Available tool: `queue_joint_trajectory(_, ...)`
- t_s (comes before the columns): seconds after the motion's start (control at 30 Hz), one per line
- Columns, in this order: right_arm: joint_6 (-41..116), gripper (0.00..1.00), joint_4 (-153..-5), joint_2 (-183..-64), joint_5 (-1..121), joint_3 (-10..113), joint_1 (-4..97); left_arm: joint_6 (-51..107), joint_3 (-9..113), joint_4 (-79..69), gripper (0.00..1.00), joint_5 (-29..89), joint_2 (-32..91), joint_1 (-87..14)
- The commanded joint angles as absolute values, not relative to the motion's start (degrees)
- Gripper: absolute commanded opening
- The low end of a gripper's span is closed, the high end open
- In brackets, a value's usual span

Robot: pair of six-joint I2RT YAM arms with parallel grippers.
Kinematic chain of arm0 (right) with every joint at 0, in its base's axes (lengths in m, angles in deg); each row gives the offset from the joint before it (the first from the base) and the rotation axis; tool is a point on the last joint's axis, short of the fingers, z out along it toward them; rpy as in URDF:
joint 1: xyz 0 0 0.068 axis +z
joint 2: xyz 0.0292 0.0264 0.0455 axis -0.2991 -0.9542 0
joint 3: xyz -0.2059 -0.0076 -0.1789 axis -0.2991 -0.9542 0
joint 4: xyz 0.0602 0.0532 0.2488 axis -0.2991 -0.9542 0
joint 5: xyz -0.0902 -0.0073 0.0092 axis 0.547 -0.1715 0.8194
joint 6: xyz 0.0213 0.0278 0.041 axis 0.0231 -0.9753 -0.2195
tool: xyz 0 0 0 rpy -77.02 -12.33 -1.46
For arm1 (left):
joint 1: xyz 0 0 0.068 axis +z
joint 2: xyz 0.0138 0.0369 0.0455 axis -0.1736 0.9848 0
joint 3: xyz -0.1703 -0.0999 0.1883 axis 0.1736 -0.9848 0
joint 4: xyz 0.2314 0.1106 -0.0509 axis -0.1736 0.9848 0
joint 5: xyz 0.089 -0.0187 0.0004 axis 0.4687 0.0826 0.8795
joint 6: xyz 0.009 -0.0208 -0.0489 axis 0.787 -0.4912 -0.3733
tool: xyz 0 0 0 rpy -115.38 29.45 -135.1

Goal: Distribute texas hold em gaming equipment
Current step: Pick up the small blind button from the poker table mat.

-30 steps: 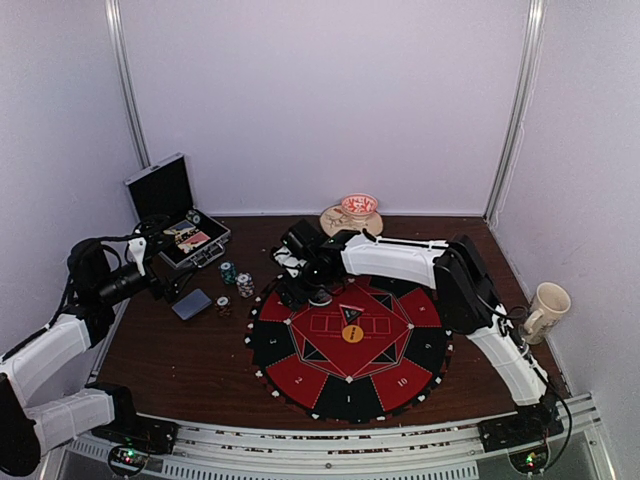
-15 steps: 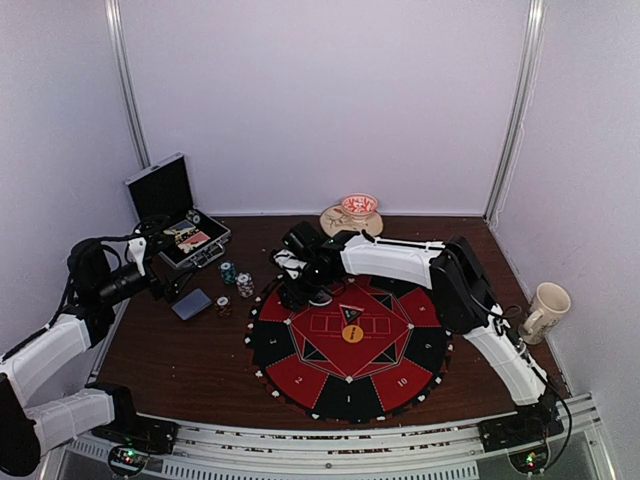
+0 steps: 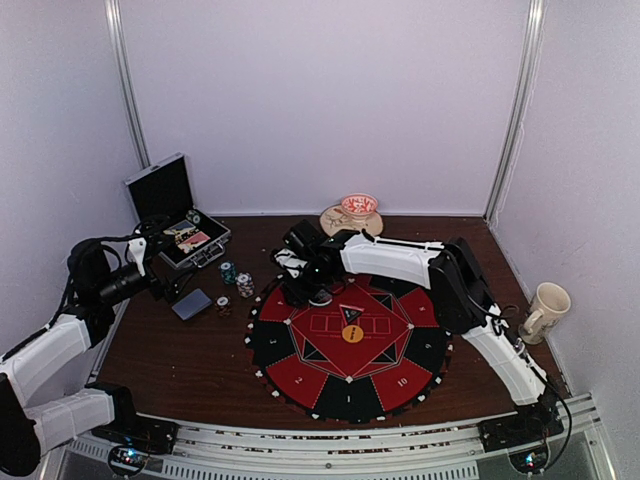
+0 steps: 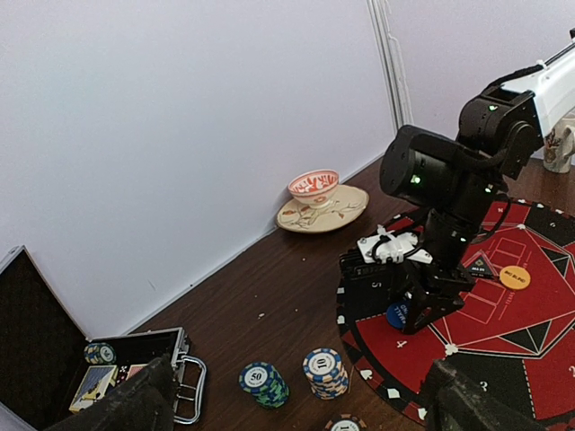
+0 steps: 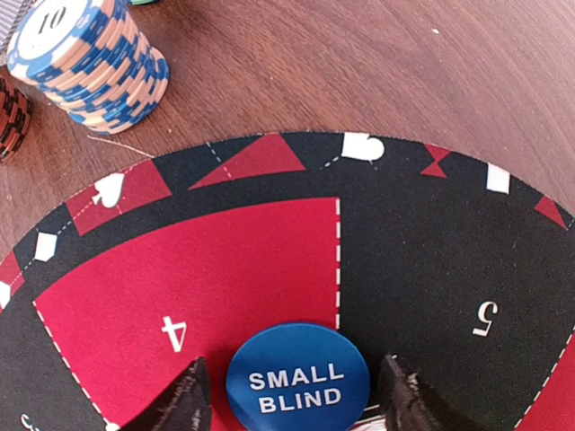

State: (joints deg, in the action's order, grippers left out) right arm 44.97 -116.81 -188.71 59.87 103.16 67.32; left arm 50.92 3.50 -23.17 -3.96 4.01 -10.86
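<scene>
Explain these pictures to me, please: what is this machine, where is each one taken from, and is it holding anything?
These are two robot arms bolted at the near edge of a table, each ending in a two-finger gripper. One picture looks down from above and behind them. The other two come from small cameras on the wrists. On the table lie a round red-and-black mat, stacks of poker chips, a grey-blue card, an open black case, a cup on a saucer and a mug. The right gripper has its fingers either side of a blue disc marked SMALL BLIND on the mat, not gripping it. The left gripper hangs wide open near the case, holding nothing.
</scene>
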Motion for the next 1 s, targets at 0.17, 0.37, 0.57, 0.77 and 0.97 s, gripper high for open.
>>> queue_joint_trajectory(0.17, 46.88, 0.52, -118.34, -190.13, 62.47, 103.15, 69.38, 51.13, 2.85, -26.76, 0.98, -4.72, 3.63, -11.13)
queue_joint_trajectory(0.37, 47.23, 0.50, -115.98, -187.10, 63.68, 99.57, 71.00, 51.11, 2.85, -26.75, 0.98, -4.72, 3.47, -11.12)
queue_joint_trajectory(0.57, 45.94, 0.49, -112.80, -182.93, 61.81, 94.45, 71.92, 51.11, 2.85, -26.76, 0.98, -4.72, 3.53, -11.09)
queue_joint_trajectory(0.77, 43.96, 0.49, -108.72, -176.19, 60.76, 86.34, 72.41, 51.04, 2.85, -26.84, 0.98, -4.81, 3.73, -11.10)
queue_joint_trajectory(0.97, 42.41, 0.49, -105.54, -168.52, 63.14, 77.30, 72.38, 51.03, 2.84, -26.83, 0.98, -4.90, 3.71, -11.14)
